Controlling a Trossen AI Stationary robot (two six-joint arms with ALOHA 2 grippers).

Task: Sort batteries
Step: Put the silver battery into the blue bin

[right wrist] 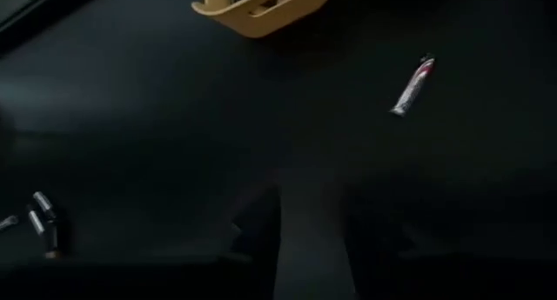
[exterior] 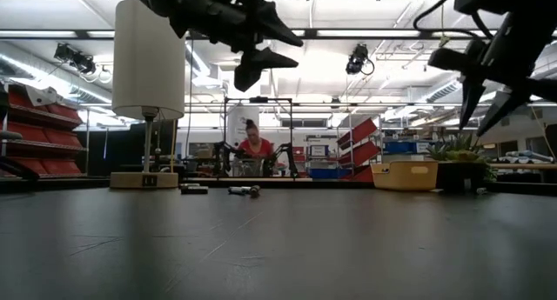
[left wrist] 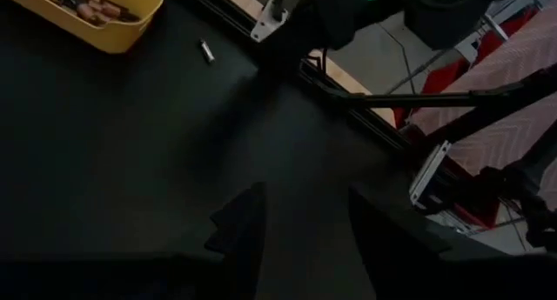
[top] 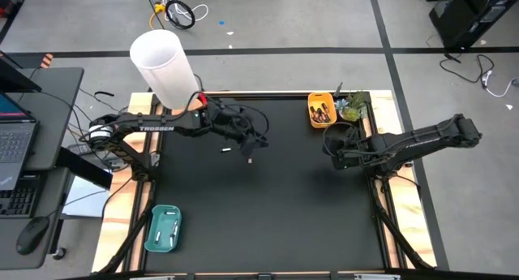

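A few small batteries (top: 228, 150) (top: 250, 160) lie on the black table near its middle; they also show in the low view (exterior: 244, 190). My left gripper (top: 258, 142) hangs open and empty above them; its fingers show in the left wrist view (left wrist: 300, 235). Another battery (right wrist: 412, 85), white with a reddish end, lies near the yellow tray (top: 321, 109), which holds several dark batteries. My right gripper (top: 331, 144) is open and empty, raised above the table by that tray (right wrist: 261, 4). The teal tray (top: 163, 229) at the near left holds a few white batteries.
A tall white cylinder on a stand (top: 162, 65) rises at the table's far left. A potted plant (top: 353, 108) stands beside the yellow tray at the far right. A person (exterior: 255, 148) is in the room beyond the table. A desk with a keyboard (top: 20, 191) stands left of the table.
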